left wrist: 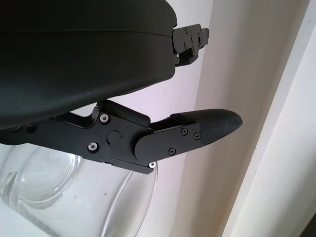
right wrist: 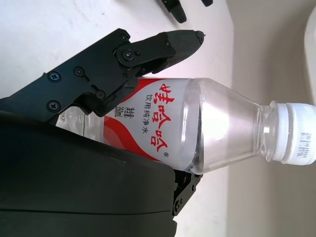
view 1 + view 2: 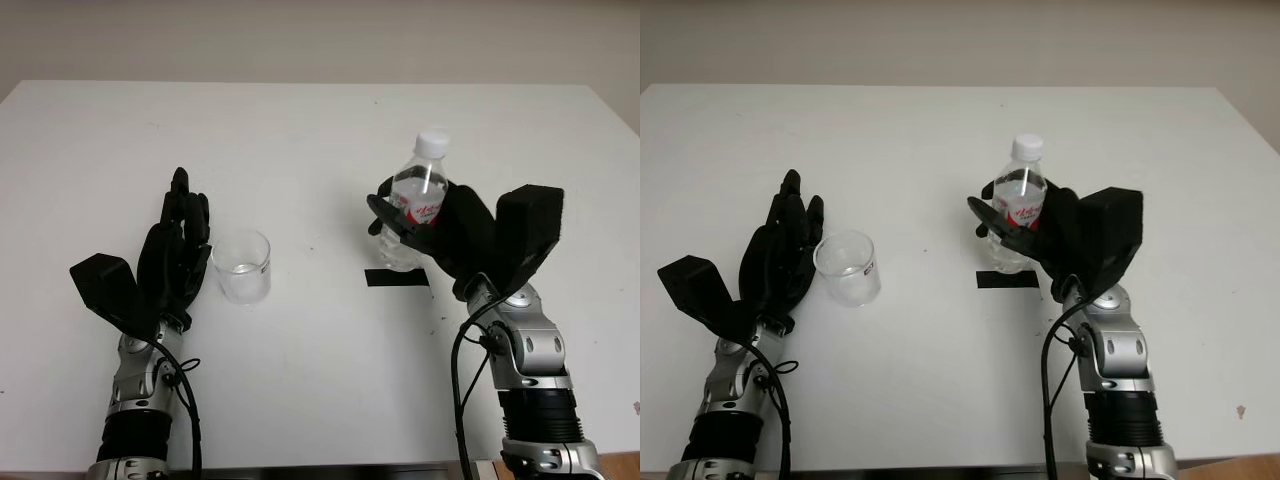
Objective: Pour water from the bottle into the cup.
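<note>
Wrapping black fingers (image 2: 148,49) around the labelled middle of the bottle (image 3: 415,205), the right hand (image 3: 455,235) holds it upright, white cap on top, over a black tape strip (image 3: 396,278) on the white worktop (image 3: 320,130). The left hand (image 3: 170,255), open, stands just beside the clear cup (image 3: 245,266).

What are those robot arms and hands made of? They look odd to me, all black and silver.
Each forearm is a silver metal joint section above a ribbed black cuff, with black cables looping alongside. The left hand and the right hand have matte black shells with a boxy block on the outer side. The fingers are jointed black links fastened with small screws, ending in textured pads.
</note>
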Available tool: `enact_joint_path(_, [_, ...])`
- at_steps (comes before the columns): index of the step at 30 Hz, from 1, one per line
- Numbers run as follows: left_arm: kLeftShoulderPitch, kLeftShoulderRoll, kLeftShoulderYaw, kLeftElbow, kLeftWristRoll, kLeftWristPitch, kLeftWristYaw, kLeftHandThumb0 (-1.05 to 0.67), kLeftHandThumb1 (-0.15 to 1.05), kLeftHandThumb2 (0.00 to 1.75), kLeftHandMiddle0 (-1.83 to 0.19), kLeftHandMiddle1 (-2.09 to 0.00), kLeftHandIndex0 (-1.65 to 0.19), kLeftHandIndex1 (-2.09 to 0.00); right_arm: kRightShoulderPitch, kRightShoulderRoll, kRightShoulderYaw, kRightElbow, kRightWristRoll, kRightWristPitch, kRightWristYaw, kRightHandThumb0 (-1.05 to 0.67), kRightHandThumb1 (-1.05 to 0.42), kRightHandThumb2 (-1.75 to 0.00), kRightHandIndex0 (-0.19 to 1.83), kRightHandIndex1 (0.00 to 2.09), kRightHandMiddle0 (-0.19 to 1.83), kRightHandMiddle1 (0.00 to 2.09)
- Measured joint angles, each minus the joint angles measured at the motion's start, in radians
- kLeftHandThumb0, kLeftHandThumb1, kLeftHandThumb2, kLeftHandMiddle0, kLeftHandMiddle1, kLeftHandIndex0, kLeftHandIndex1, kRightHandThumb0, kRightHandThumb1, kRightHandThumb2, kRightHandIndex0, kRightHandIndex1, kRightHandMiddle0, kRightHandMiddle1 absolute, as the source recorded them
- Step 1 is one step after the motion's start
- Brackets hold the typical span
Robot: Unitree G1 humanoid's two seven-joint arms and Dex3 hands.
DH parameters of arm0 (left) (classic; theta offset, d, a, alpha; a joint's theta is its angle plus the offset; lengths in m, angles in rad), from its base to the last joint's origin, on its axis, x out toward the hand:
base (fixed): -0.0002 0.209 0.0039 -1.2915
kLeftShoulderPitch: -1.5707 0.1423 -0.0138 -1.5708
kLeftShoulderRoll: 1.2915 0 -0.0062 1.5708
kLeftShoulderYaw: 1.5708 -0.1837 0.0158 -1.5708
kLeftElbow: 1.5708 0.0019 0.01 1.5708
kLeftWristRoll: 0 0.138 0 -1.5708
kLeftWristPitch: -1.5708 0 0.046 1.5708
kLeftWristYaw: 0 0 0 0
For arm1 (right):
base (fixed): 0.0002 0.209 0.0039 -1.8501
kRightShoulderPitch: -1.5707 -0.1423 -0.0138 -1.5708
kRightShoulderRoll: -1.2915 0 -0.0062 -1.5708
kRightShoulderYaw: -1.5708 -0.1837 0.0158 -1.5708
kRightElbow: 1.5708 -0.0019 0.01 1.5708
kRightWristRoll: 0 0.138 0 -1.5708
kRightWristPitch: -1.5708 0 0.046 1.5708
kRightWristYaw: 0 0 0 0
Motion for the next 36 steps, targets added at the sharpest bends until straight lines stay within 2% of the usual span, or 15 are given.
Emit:
enact_joint_path(16, [0.005, 0.007, 0.007, -0.01, -0.008, 0.02, -0.008, -0.69, 1.05, 0.61, 0.12, -0.05, 0.15, -0.06, 0.006, 0.009, 0.011, 0.012, -0.024, -0.007, -0.012, -0.42, -1.05, -0.44, 1.48, 2.09, 1.09, 2.09])
enact_joint_path(23, [0.006, 0.008, 0.009, -0.018, -0.008, 0.021, -0.009, -0.7, 1.05, 0.6, 0.12, -0.05, 0.15, -0.06, 0.04, 0.006, 0.022, -0.003, -0.048, -0.041, 0.004, -0.43, -1.05, -0.44, 1.41, 2.09, 1.05, 2.09])
enact_joint_path(36, [0.016, 0.022, 0.01, -0.029, -0.007, 0.027, -0.014, -0.7, 1.05, 0.59, 0.13, -0.05, 0.16, -0.05, 0.056, 0.007, 0.021, -0.006, -0.047, -0.062, 0.009, -0.43, -1.05, -0.44, 1.41, 2.09, 1.03, 2.09])
